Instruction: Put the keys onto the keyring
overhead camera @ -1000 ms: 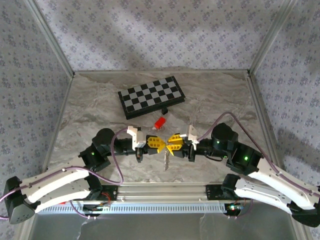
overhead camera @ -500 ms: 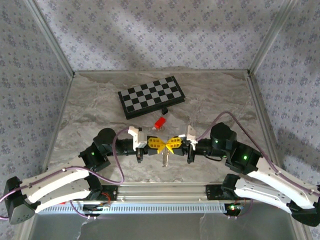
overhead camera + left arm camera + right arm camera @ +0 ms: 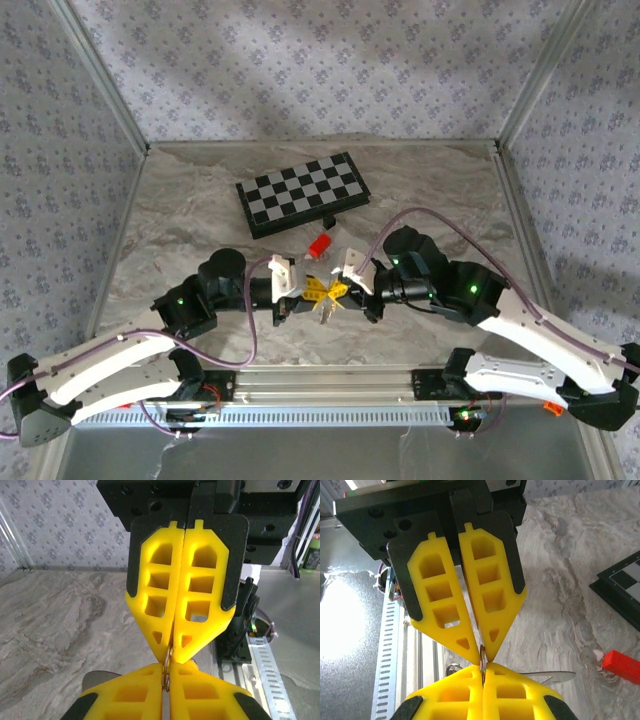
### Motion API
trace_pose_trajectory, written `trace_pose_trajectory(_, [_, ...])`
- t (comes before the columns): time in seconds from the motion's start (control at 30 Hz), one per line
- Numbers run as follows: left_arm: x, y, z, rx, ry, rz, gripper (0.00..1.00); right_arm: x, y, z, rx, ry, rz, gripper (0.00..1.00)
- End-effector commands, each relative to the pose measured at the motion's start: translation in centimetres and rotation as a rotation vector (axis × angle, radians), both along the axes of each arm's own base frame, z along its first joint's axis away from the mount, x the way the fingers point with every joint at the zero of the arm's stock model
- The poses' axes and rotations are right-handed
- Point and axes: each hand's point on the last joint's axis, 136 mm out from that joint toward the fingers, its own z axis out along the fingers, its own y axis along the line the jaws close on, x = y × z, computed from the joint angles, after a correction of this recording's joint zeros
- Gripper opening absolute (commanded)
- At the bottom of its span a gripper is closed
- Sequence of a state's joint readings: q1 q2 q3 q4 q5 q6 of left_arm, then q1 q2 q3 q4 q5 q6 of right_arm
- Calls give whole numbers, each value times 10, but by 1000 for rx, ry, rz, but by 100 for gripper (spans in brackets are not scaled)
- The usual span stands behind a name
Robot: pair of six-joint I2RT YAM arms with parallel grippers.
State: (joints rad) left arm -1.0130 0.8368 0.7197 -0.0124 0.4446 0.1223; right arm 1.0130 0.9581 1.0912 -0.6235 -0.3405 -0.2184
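My left gripper (image 3: 311,289) and right gripper (image 3: 338,290) meet tip to tip above the near middle of the table. Both are shut on the keyring (image 3: 167,672), a thin silvery ring seen edge-on between the yellow fingertips. In the left wrist view my left gripper (image 3: 167,666) fills the bottom and the right gripper (image 3: 175,652) points down from above. The right wrist view mirrors this: right gripper (image 3: 482,668) below, left gripper (image 3: 481,653) above, keyring (image 3: 482,656) pinched between. The keys (image 3: 325,310) hang under the tips; one silvery blade (image 3: 547,676) sticks out sideways.
A small red piece (image 3: 320,245) lies just beyond the grippers, also in the right wrist view (image 3: 622,666). The black-and-white chessboard (image 3: 301,193) lies farther back. A slotted metal rail (image 3: 330,412) runs along the near edge. Patterned walls enclose the table.
The two grippers have stayed together tip to tip and the right one has shut. The right arm has swung forward and left, and the pair has shifted slightly lower.
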Motion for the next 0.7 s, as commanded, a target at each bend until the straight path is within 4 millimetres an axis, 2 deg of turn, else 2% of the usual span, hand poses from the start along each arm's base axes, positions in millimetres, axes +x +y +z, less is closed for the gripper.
trace_pose_trajectory(0.0, [-2,-2,18,-36,-36,-16,3,-12,1,9,10,-10,63,0])
trace_pose_trajectory(0.03, [-3,-1,20,-43,-35,-18,0,-13,2,11,22,-12,65,0])
trace_pose_trajectory(0.2, [-7,3,39,-123,-47,-21,0,-13,0,16,72,-27,47,0])
trace_pose_trajectory(0.37, [-11,9,56,-207,-75,-22,0,-13,-4,27,172,-51,17,13])
trace_pose_trajectory(0.6, [-19,10,62,-254,-71,-65,0,-17,-5,38,274,-42,20,17])
trace_pose_trajectory(0.67, [-20,11,62,-258,-71,-67,0,-18,-4,40,294,-39,27,22])
